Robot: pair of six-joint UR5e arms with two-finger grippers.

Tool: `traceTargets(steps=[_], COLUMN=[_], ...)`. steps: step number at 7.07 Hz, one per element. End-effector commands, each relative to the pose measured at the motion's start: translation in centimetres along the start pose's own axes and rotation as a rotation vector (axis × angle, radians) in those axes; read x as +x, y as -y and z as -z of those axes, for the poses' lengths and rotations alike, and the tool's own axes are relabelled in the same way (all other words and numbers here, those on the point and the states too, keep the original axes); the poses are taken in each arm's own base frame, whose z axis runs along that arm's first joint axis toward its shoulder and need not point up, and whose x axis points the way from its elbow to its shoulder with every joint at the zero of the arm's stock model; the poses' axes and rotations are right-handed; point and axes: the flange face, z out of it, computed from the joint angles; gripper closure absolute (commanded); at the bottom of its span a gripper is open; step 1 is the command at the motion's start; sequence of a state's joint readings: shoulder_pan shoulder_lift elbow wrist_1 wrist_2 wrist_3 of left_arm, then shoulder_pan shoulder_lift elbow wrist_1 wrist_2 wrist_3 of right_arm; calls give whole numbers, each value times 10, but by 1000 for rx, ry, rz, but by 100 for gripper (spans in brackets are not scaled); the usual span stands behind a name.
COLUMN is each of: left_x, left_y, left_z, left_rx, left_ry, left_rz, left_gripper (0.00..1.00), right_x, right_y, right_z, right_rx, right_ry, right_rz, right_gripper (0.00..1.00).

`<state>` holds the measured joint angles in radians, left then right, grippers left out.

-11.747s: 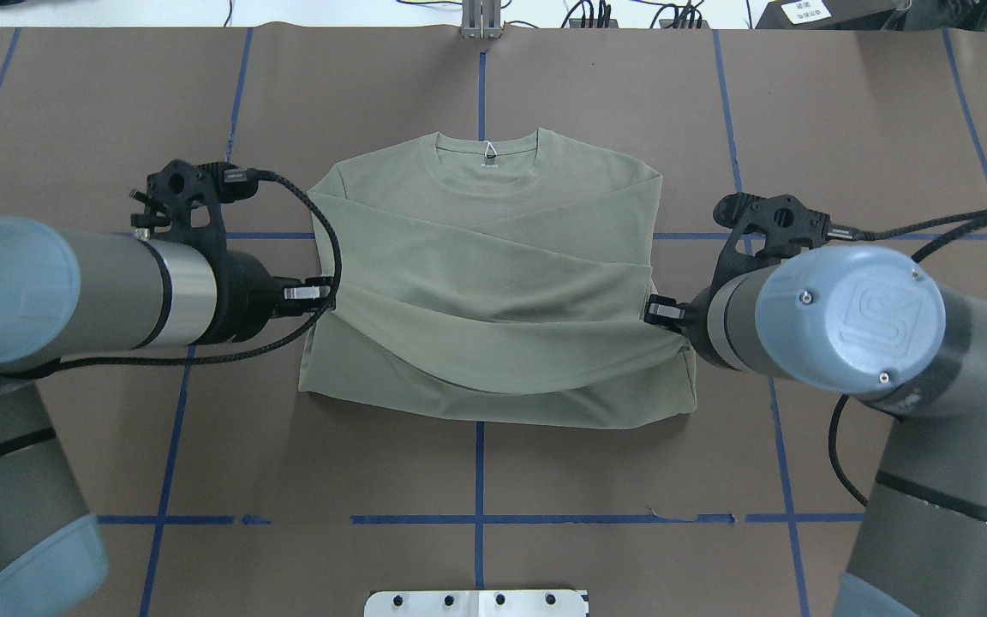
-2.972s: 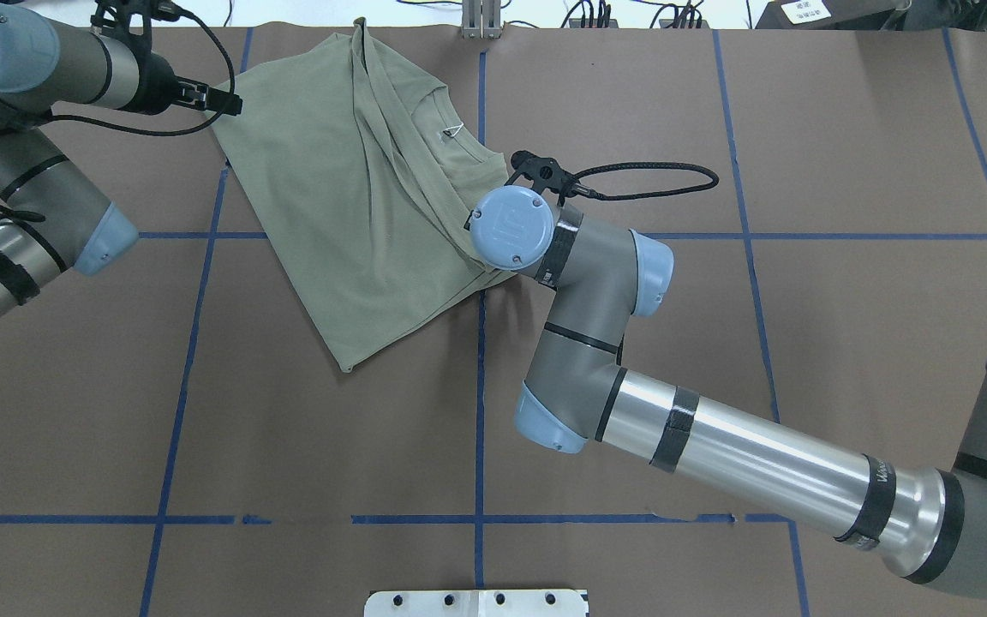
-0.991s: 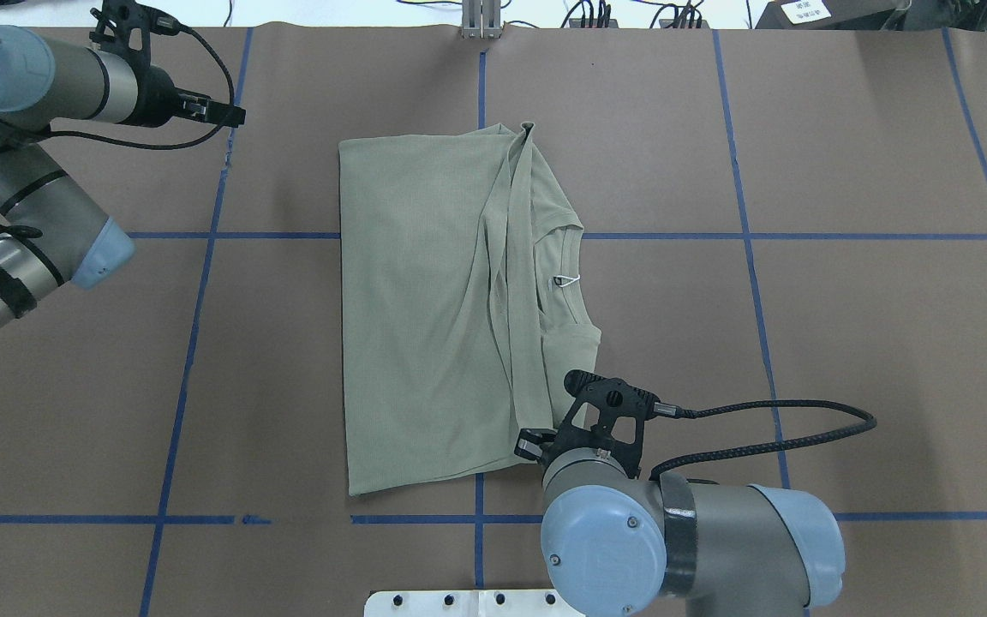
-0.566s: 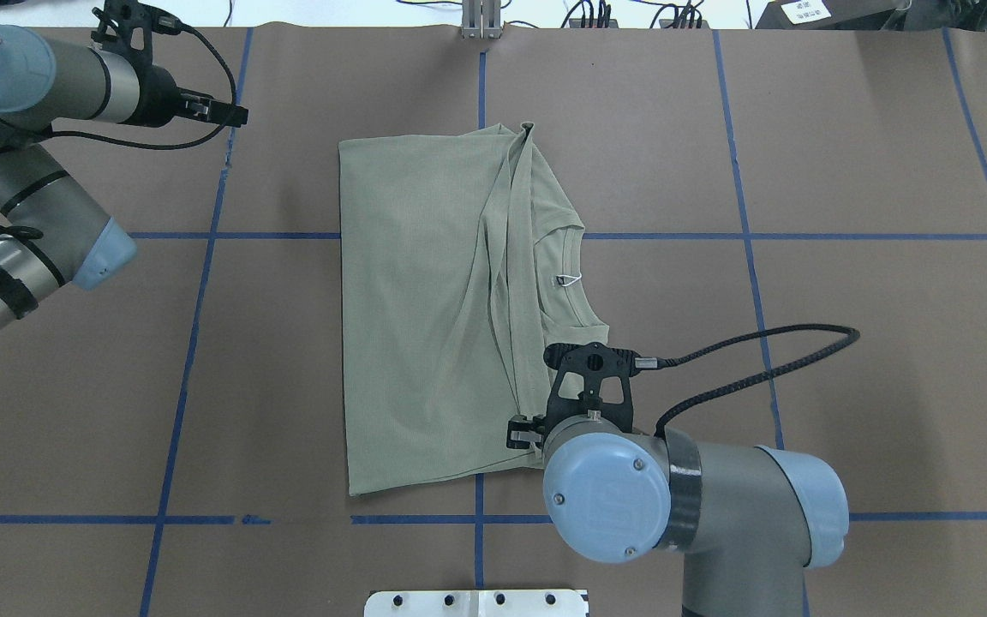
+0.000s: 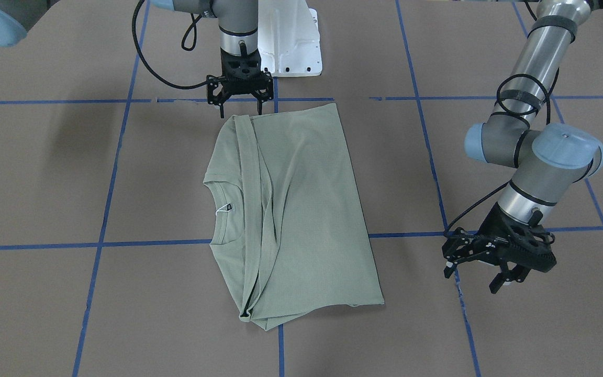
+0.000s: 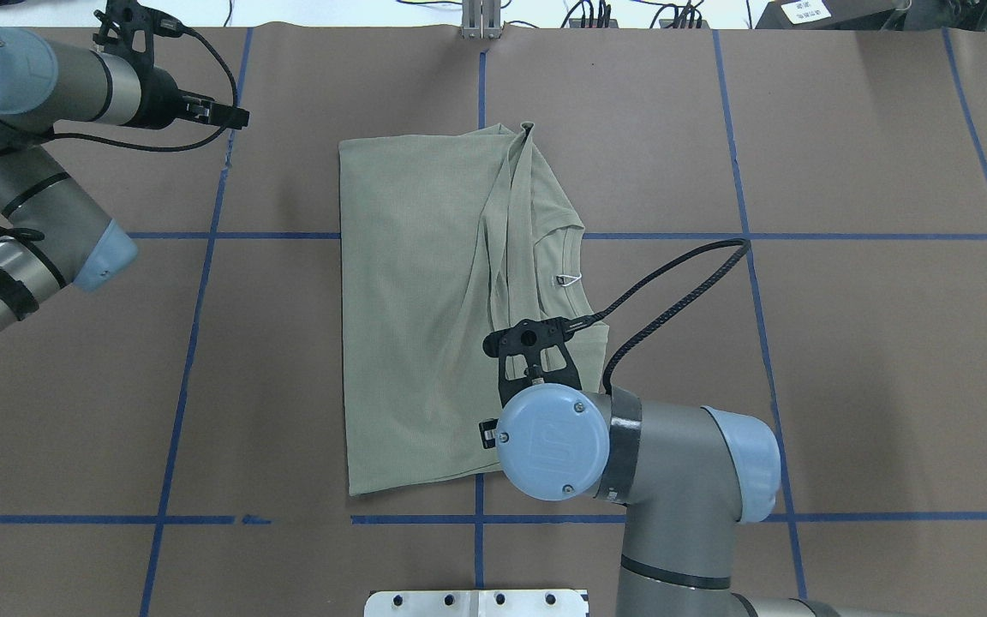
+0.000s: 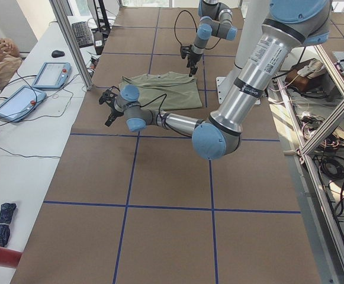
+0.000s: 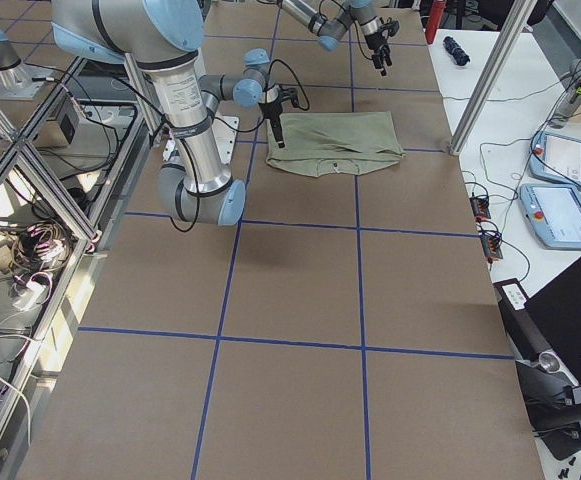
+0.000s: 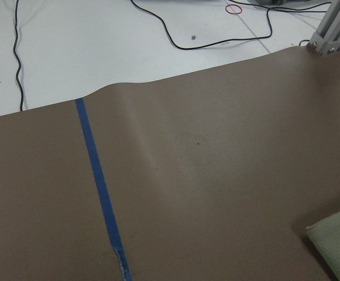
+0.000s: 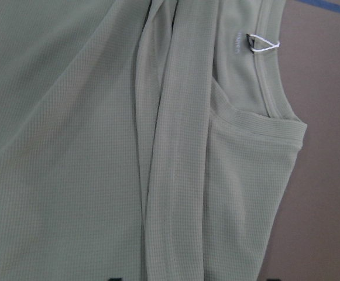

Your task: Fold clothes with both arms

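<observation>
Presently, we find the shirt [image 6: 416,300] lying flat at the middle of the worktop [image 6: 845,386], folded into a tall rectangle. Its collar [image 5: 223,209] faces the robot's right-hand edge.

The right gripper [image 5: 239,110] hangs over the shirt's corner nearest the robot's edge, jaws spread wide and gripping nothing. The left gripper [image 5: 477,275] stands well apart from the cloth, towards the far left corner, likewise open and empty.

We judge the garment light, limp and without stiffness. The stacked layers would likely slide over one another if only the top one were lifted. A sound hold would pinch all layers at two corners of one short edge. The loose sleeve bands [image 10: 175,152] running along the fold should be avoided.

- The overhead view hides the right gripper's jaws beneath its wrist; the front-facing view shows them plainly.
- The right wrist view clearly reveals the fine ribbed weave and the white tag [image 10: 262,44] at the neck.
- The left wrist view shows bare worktop, blue tape and only a corner of cloth.
</observation>
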<state>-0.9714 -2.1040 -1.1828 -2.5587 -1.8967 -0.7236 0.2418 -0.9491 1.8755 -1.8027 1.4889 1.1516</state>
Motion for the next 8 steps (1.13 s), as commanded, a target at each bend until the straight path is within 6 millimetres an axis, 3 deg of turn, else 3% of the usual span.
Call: traceTargets(steps=[1, 2, 4, 8], left_x=[3, 5, 4, 5], left_y=[-1, -3, -4, -3], left_z=[-1, -2, -3, -3], left_rx=[-2, -5, -7, -6], left_ry=[-4, -6, -5, -5], left_rz=[38, 40, 39, 37], left_gripper=[0, 0, 0, 0], right_x=[-14, -15, -20, -26], right_y=[3, 3, 1, 1], right_z=[-24, -26, -28, -29], right_rx=[-30, -33, -38, -51], right_ry=[-41, -42, -43, -38], right_rz=[130, 162, 169, 164], right_gripper=[35, 43, 45, 100])
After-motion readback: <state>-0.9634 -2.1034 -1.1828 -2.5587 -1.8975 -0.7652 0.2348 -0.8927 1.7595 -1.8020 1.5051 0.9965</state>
